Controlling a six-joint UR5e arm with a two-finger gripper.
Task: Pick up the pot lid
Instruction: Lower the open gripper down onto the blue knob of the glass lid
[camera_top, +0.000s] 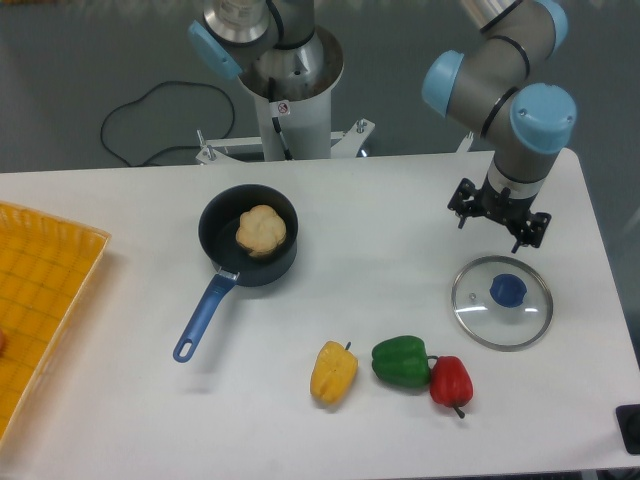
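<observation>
Robot hand (496, 222), 2 fingers apart, 1 blue-knobbed pot lid (482, 312) just below it in view, 1 black pan (219, 237) well away

The arm (500, 85) shows rounded, pale grey housing in its upper part and darker, blackish mechanical parts lower down. The two jaws are dark and angular, built from jointed links. Any small screws or markings are too indistinct to tell.
</observation>
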